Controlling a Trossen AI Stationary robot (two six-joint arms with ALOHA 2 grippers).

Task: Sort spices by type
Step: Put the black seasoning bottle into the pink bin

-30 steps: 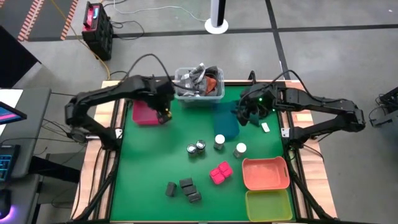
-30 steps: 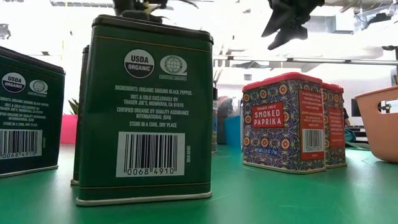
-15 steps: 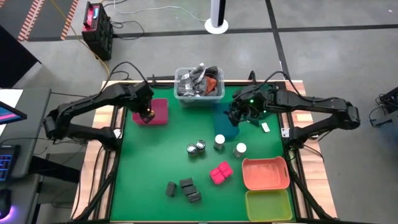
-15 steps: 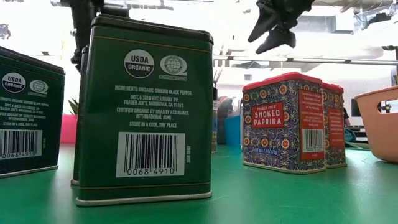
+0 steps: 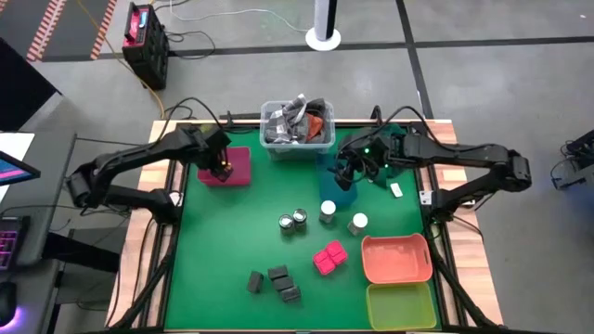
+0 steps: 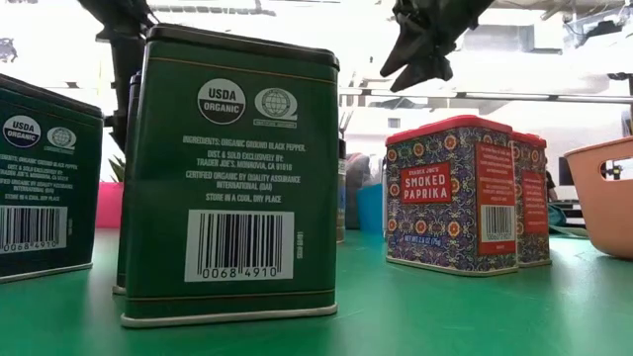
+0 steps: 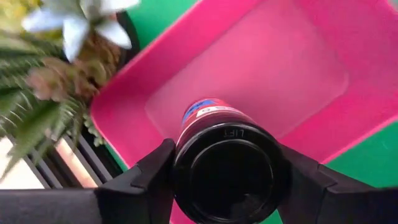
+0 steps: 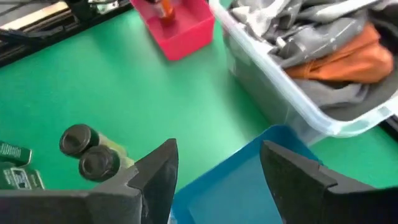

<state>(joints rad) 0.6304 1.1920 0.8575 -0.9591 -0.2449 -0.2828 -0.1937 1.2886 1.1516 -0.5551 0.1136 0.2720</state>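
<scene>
My left gripper (image 5: pixel 221 169) is over the pink tray (image 5: pixel 234 167) at the table's far left, shut on a dark-capped round jar (image 7: pixel 227 163). My right gripper (image 8: pixel 217 174) hovers open above the blue tray (image 8: pixel 249 180) and touches nothing. Standing on the green mat are two dark round jars (image 5: pixel 293 221), two white-capped jars (image 5: pixel 328 211) (image 5: pixel 359 223), pink blocks (image 5: pixel 328 257) and dark grey boxes (image 5: pixel 277 281). The low view shows the boxes as green tins (image 6: pixel 237 178) and the blocks as paprika tins (image 6: pixel 450 193). My left gripper pinches the jar at its black cap end (image 7: pixel 227 177) between the two fingers (image 7: pixel 146 180), one on each side. The fingers come from above, pointing down, and the jar points down into the pink tray. Whether the jar's bottom touches the tray floor I cannot tell.
A clear bin of clutter (image 5: pixel 297 130) stands at the far edge between the two arms. An orange tray (image 5: pixel 396 258) and a yellow-green tray (image 5: pixel 401 306) sit at the near right. Bare green mat (image 5: pixel 223 241) lies left of the jars.
My left gripper, still shut on the jar, has moved from beside the clear bin toward the table's left and now stands over the pink tray. My right gripper has shifted toward the table's left, coming over the blue tray.
</scene>
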